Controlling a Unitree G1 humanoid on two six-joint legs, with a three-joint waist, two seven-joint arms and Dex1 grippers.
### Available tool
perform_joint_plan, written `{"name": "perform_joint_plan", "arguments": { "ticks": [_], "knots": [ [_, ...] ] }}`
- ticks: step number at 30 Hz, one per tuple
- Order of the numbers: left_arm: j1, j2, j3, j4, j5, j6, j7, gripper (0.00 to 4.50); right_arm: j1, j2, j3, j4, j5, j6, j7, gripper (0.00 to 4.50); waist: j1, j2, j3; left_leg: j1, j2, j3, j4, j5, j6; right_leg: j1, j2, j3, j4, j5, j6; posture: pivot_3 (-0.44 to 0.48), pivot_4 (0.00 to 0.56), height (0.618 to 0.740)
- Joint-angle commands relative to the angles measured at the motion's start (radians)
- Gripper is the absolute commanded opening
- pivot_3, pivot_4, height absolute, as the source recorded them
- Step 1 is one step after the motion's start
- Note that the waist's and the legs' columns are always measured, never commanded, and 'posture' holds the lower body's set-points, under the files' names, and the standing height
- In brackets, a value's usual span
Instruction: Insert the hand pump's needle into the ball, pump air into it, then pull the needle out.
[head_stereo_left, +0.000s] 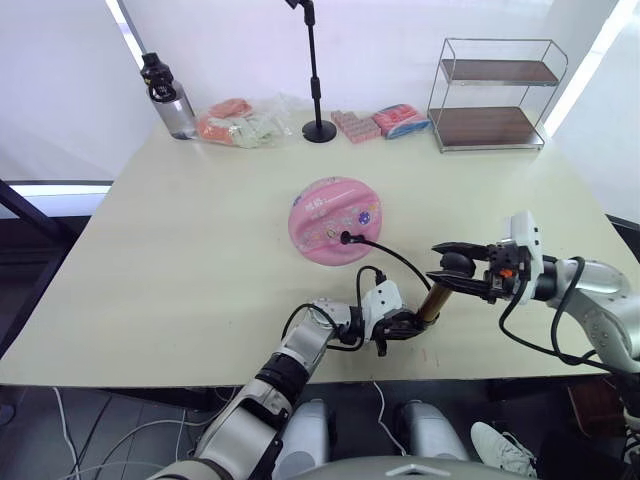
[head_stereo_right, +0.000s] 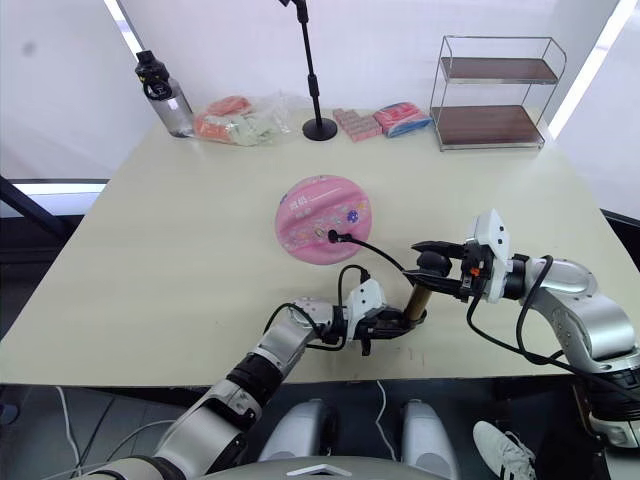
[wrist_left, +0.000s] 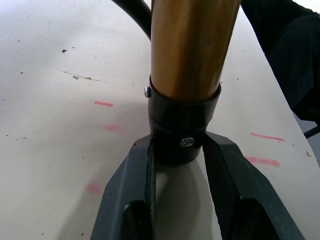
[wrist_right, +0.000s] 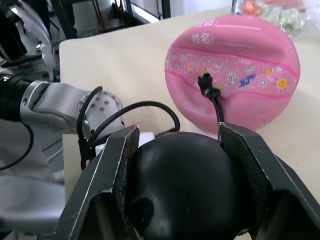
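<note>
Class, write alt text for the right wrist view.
The right gripper clasps the hand pump's black handle. Beyond it, the black hose plugs into the partly flat pink ball on the beige table; the left arm reaches in alongside.

a pale cream rectangular table (head_stereo_left: 180, 260) (faint pink marks near its front edge) stands before white walls (head_stereo_left: 400, 30), dark floor beneath.

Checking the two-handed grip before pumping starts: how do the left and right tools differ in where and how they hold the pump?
The left tool clamps the pump at its black bottom cap, low on the table; the right tool grips the black handle on top, raised above the table. The left reaches in from the near edge, the right from the side. Both are shut on the same tilted pump, whose hose runs to the pink ball.
</note>
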Motion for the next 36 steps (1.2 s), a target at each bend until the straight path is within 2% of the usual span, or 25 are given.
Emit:
{"name": "perform_joint_plan", "arguments": {
  "ticks": [1, 5, 6, 7, 11, 13, 15, 18, 21, 27, 34, 36],
  "knots": [
    [0.030, 0.016, -0.032, 0.045, 0.027, 0.027, -0.028, 0.93, -0.062, -0.034, -0.097, -0.059, 0.099, 0.075, 0.002, 2.05, 0.000, 0.001, 0.001, -0.001, 0.000, 0.000, 0.000, 0.000, 0.000, -0.001, 0.000, 0.000, 0.000, 0.000, 0.000, 0.000, 0.150, 0.740],
    [0.033, 0.018, -0.034, 0.044, 0.026, 0.030, -0.031, 0.93, -0.188, -0.084, -0.210, -0.073, 0.268, 0.195, -0.014, 2.05, 0.002, 0.004, 0.005, -0.003, -0.001, 0.000, 0.000, 0.000, 0.000, -0.002, 0.000, 0.000, 0.000, 0.000, 0.000, 0.000, 0.150, 0.740],
    [0.033, 0.019, -0.034, 0.045, 0.026, 0.030, -0.031, 0.93, -0.224, -0.103, -0.230, -0.066, 0.297, 0.224, -0.017, 2.05, 0.002, 0.004, 0.005, -0.003, -0.001, -0.001, 0.000, 0.000, 0.000, -0.002, 0.000, -0.001, 0.000, 0.000, 0.000, 0.000, 0.150, 0.740],
    [0.032, 0.019, -0.034, 0.045, 0.026, 0.030, -0.032, 0.93, -0.243, -0.116, -0.239, -0.061, 0.309, 0.239, -0.018, 2.05, 0.001, 0.010, 0.011, -0.003, -0.001, -0.001, 0.000, 0.000, 0.000, -0.002, 0.000, -0.001, 0.000, 0.000, 0.000, 0.000, 0.150, 0.740],
    [0.030, 0.020, -0.036, 0.052, 0.028, 0.026, -0.033, 0.93, -0.373, -0.167, -0.298, -0.015, 0.400, 0.337, -0.049, 2.05, 0.001, 0.010, 0.017, -0.003, -0.001, -0.001, 0.000, 0.000, 0.001, -0.002, 0.000, -0.001, 0.000, 0.000, 0.000, 0.000, 0.150, 0.740],
    [0.027, 0.020, -0.037, 0.058, 0.030, 0.022, -0.033, 0.93, -0.434, -0.187, -0.313, 0.012, 0.426, 0.374, -0.066, 2.05, 0.000, 0.014, 0.020, -0.003, -0.001, 0.001, 0.000, 0.000, 0.001, -0.003, -0.001, 0.001, 0.000, 0.000, 0.000, 0.000, 0.150, 0.740],
    [0.025, 0.021, -0.038, 0.060, 0.030, 0.020, -0.033, 0.93, -0.461, -0.205, -0.312, 0.022, 0.444, 0.410, -0.067, 2.05, 0.001, 0.010, 0.023, -0.003, -0.001, 0.001, 0.000, 0.000, 0.001, -0.003, -0.002, 0.000, 0.000, 0.000, 0.000, 0.000, 0.150, 0.740],
    [0.025, 0.020, -0.039, 0.061, 0.030, 0.018, -0.035, 0.93, -0.489, -0.224, -0.312, 0.034, 0.473, 0.471, -0.080, 2.05, 0.001, 0.010, 0.023, -0.006, -0.001, 0.001, 0.000, 0.000, 0.001, -0.005, -0.002, 0.001, 0.000, 0.000, 0.000, 0.000, 0.150, 0.740],
    [0.024, 0.021, -0.038, 0.063, 0.029, 0.017, -0.036, 0.93, -0.490, -0.228, -0.302, 0.033, 0.456, 0.487, -0.088, 2.05, 0.001, 0.011, 0.023, -0.010, -0.001, 0.001, 0.000, 0.000, 0.001, -0.009, -0.003, 0.001, 0.000, 0.001, 0.002, 0.000, 0.150, 0.740],
    [0.023, 0.025, -0.035, 0.062, 0.028, 0.023, -0.038, 0.93, -0.377, -0.200, -0.256, -0.027, 0.344, 0.396, -0.063, 2.05, 0.001, 0.011, 0.023, -0.016, -0.002, -0.002, 0.002, 0.000, 0.001, -0.013, -0.003, -0.002, 0.000, 0.003, 0.005, 0.000, 0.150, 0.740],
    [0.028, 0.034, -0.033, 0.057, 0.026, 0.028, -0.040, 0.93, -0.210, -0.134, -0.230, -0.115, 0.252, 0.263, -0.062, 2.05, -0.001, 0.009, 0.022, -0.011, -0.001, -0.003, 0.002, 0.000, 0.001, -0.008, 0.000, -0.003, 0.000, 0.002, 0.005, 0.000, 0.150, 0.740],
    [0.027, 0.036, -0.034, 0.057, 0.026, 0.029, -0.040, 0.93, -0.166, -0.126, -0.216, -0.136, 0.229, 0.237, -0.058, 2.05, -0.001, 0.008, 0.022, -0.005, -0.001, -0.002, 0.001, 0.000, 0.001, -0.003, 0.000, -0.002, 0.000, 0.001, 0.002, 0.000, 0.150, 0.740]
  ]
}}
